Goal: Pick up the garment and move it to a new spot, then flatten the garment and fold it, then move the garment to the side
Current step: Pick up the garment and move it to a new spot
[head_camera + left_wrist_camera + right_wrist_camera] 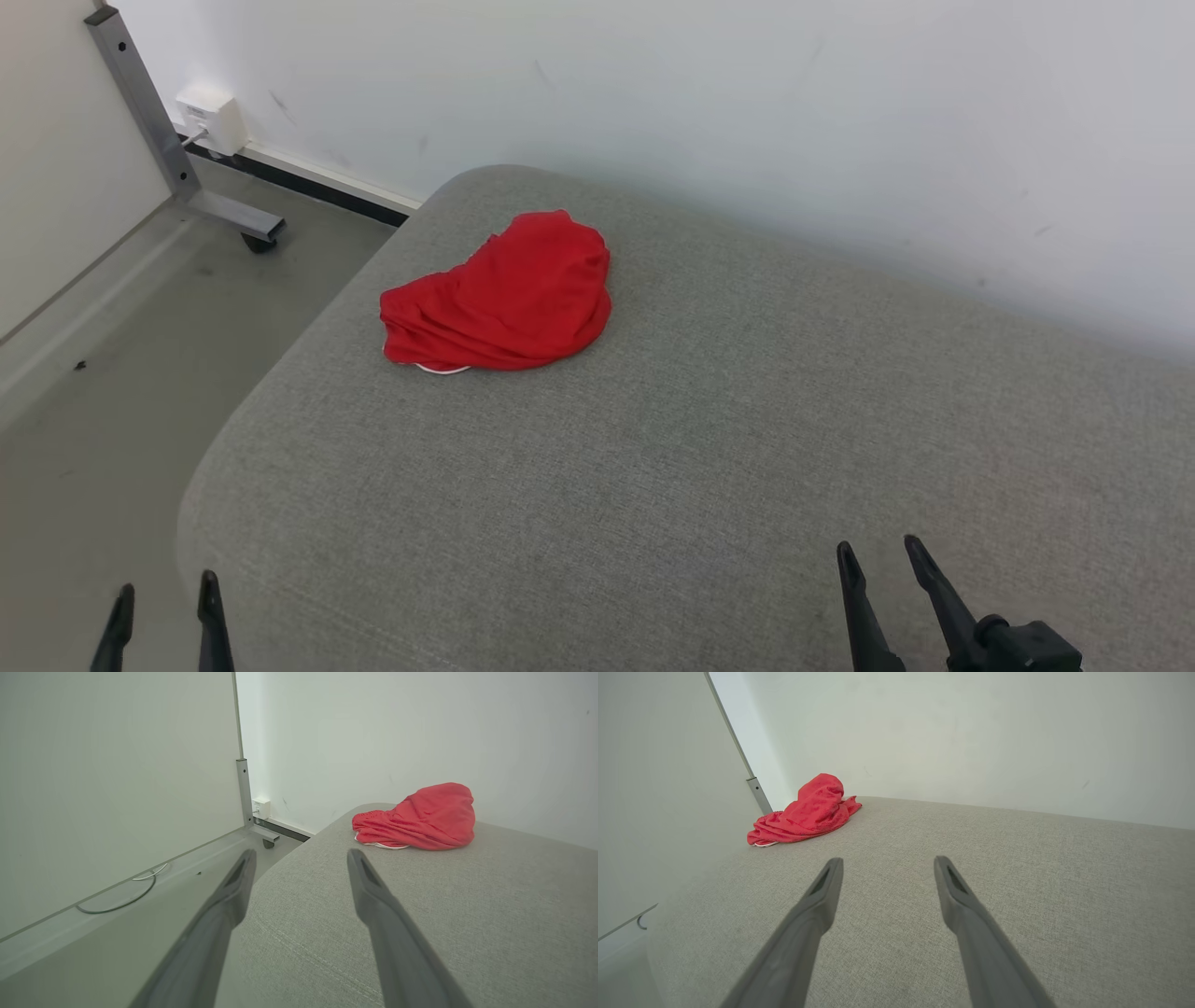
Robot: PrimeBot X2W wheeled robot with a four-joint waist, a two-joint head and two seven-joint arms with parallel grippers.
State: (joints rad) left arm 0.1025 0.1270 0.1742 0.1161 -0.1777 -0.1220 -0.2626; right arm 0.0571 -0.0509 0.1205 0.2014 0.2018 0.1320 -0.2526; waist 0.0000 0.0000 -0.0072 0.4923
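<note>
location. the red garment (pixel 499 294) lies in a crumpled heap on the grey upholstered cushion (pixel 653 485), toward its far left corner, near the rounded edge above the floor (pixel 112 392) and near the white wall (pixel 747 112). folds run across it; a thin white edge (pixel 443 370) shows under its near side.

claw state. the left gripper (pixel 166 581) hangs at the near left edge of the cushion, jaws spread wide, nothing between them. the right gripper (pixel 878 543) hangs over the near right part of the cushion, jaws likewise released and empty. both are well apart from the garment.

handling (judgement). the fabric appears thin, soft and light. it has no stiffness: expect it to drape from whatever point is pinched and to trail across the cushion as it lifts. it is not fragile. the textured cushion cover is likely to drag on the cloth rather than let it slide.

grip point (judgement). the raised ridge at the top of the heap offers the most cloth for the long fingers (pixel 971 933) to close on. a pinch there likely gathers several layers, which suits the first move to a new spot. for flattening, seek hems or corners; these are buried in the heap and cannot be told apart from here.
</note>
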